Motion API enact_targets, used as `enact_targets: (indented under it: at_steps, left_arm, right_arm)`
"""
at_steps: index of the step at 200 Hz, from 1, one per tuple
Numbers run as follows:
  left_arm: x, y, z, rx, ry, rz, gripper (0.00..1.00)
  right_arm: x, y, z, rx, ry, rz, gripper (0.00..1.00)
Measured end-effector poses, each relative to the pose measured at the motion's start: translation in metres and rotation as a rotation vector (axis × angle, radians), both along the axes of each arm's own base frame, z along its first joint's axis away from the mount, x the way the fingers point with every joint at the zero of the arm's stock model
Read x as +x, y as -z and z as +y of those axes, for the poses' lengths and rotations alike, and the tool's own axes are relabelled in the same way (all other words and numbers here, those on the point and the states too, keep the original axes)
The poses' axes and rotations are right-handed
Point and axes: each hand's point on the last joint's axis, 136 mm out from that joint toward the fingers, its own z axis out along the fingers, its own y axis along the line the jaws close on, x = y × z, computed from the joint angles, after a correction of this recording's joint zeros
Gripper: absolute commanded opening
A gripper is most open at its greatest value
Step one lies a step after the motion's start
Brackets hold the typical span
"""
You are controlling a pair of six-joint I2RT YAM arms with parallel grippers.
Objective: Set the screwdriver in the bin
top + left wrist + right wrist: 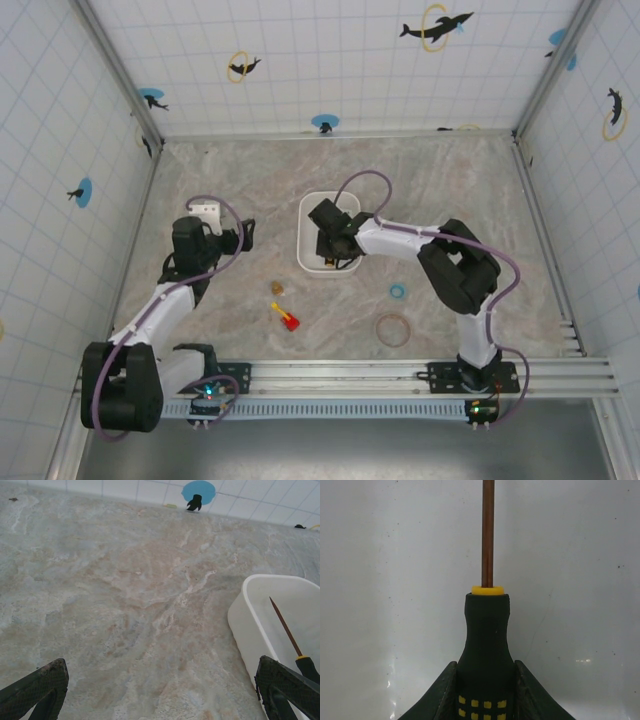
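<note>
The right jaws are closed tight on the screwdriver [486,645]. Their dark fingers [442,692] pinch both sides of its black, yellow-dotted handle. The thin shaft points straight away from the wrist, over the white floor of the bin [580,580]. I cannot tell whether the tool touches that floor.

From above, the right arm reaches left over the bin [305,232], which sits mid-tabletop with its raised rim all around.

The left jaws are spread wide and hold nothing. One finger [35,690] sits at each lower corner of the wrist view, well above the bare marbled tabletop [125,605]. The bin's rounded wall [245,625] stands just beside the right-hand finger, and the screwdriver [286,627] shows inside it.

Toward the arm bases lie a small red-and-yellow piece [286,318], a blue ring [397,291] and a brown ring [393,329], all apart from the bin.
</note>
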Motion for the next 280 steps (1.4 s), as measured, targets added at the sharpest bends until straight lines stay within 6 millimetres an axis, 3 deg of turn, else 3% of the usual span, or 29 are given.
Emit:
enact_targets:
  at_steps: [206, 242, 280]
  left_arm:
    - [0.0, 0.003, 0.0, 0.0, 0.0, 0.009, 0.98]
    - [-0.001, -0.008, 0.001, 0.001, -0.003, -0.029, 0.98]
    - [-0.008, -0.017, 0.006, 0.024, -0.019, -0.101, 0.98]
  right_arm:
    - [0.003, -0.002, -0.001, -0.027, -0.022, -0.011, 0.62]
    - [0.001, -0.033, -0.006, -0.051, -0.105, -0.069, 0.65]
    - [0.007, -0.115, -0.016, -0.045, -0.25, -0.29, 0.65]
